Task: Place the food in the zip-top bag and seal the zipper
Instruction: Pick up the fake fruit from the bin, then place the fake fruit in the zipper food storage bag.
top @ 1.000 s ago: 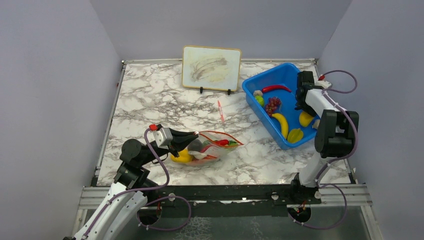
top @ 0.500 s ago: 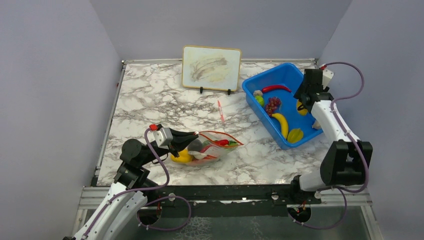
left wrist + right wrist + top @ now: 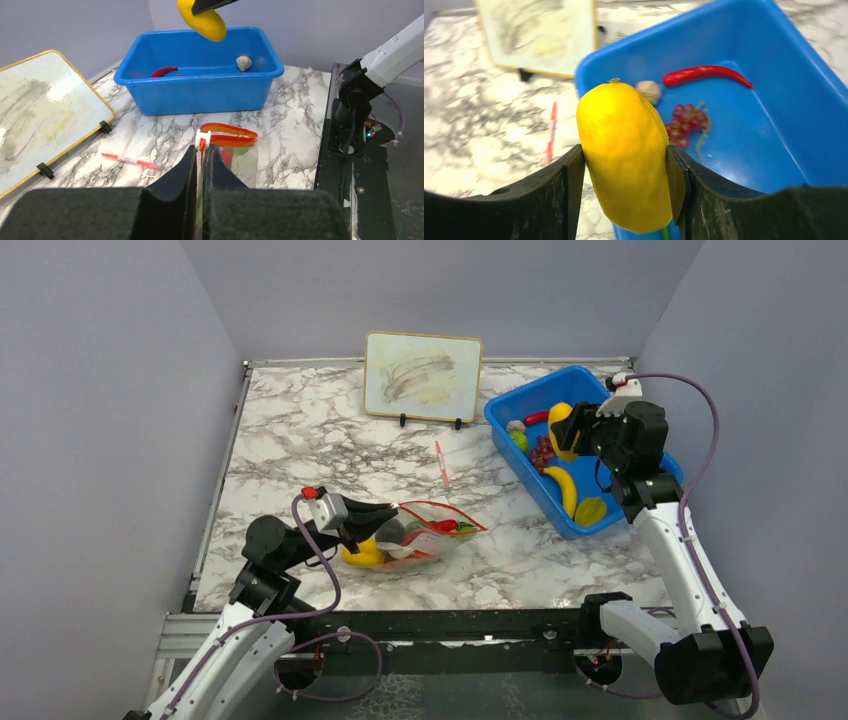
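Observation:
The clear zip-top bag (image 3: 432, 538) lies on the marble table, its red-orange zipper (image 3: 447, 511) gaping open. Yellow, red and green food sits inside it. My left gripper (image 3: 386, 519) is shut on the bag's mouth edge beside the white slider; in the left wrist view (image 3: 202, 151) the zipper (image 3: 231, 133) loops open just ahead. My right gripper (image 3: 566, 430) is shut on a smooth yellow fruit (image 3: 626, 150) and holds it in the air above the blue bin (image 3: 533, 392). The fruit also shows in the left wrist view (image 3: 203, 20).
In the bin lie a red chili (image 3: 706, 74), dark red grapes (image 3: 686, 120), a white mushroom (image 3: 649, 91), a banana (image 3: 562, 488) and a yellow piece (image 3: 590, 510). A red-and-white pen (image 3: 441, 462) lies mid-table. A whiteboard (image 3: 422, 375) stands at the back.
My right arm has lifted the yellow fruit out of the bin's right side and swung it left and up over the bin. My left gripper and the bag have not moved.

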{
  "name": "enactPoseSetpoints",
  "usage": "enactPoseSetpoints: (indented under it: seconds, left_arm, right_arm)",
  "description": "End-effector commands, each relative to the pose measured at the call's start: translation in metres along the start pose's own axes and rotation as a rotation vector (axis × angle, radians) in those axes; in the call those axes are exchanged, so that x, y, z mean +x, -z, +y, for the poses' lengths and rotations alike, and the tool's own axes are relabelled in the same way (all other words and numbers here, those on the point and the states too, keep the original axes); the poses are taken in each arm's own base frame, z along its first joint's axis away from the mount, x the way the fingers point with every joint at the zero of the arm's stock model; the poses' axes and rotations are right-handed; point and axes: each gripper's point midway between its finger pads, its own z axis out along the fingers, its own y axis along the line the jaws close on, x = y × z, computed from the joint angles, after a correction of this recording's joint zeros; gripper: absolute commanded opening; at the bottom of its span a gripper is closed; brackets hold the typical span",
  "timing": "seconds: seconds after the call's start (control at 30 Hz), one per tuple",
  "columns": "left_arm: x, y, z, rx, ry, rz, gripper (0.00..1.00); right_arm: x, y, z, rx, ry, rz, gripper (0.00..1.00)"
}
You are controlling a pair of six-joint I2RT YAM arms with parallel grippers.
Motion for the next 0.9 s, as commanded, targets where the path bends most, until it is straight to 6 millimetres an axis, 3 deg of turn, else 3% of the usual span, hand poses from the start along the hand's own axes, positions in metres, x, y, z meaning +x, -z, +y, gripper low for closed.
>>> enactPoseSetpoints:
  seconds: [0.0,0.33,0.53,0.73,0.87]
  left_arm:
    - [-0.014,-0.003,0.003,-0.010,-0.029,-0.036,0.00]
    - [-0.011,-0.007,0.006,-0.015,0.008,-0.025,0.00]
    - [-0.010,-0.010,0.004,0.004,0.036,-0.027,0.00]
    - [-0.011,-0.010,-0.001,0.033,0.036,-0.031,0.00]
    - [-0.014,-0.009,-0.008,0.066,0.037,-0.046,0.00]
  right_arm:
    - [-0.012,0.022,0.060,-0.324,0.107,-0.065,0.38]
    - [-0.006,0.101,0.171,-0.918,0.206,-0.152,0.38]
    - [0.011,0.133,0.201,-1.136,0.290,-0.226,0.38]
    - [0.038,0.147,0.220,-1.302,0.323,-0.204,0.39]
    - [0.042,0.165,0.237,-1.432,0.285,-0.218,0.39]
